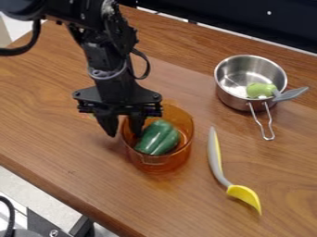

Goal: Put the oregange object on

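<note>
My gripper (pixel 124 130) hangs at the left rim of a see-through orange container (pixel 158 165), its fingers apart. One finger is outside the container's left side, the other over or inside the opening, with the rim between them. The container stands upright on the wooden table. A dark green pepper-like object (pixel 158 137) lies in it, just right of the inner finger.
A steel pot (pixel 232 97) with a wire handle stands at the back right, holding a light green item (pixel 260 90) and a grey utensil (pixel 291 94). A grey and yellow spoon (pixel 215 159) lies right of the container. The table's edge (pixel 62 199) runs along the lower left.
</note>
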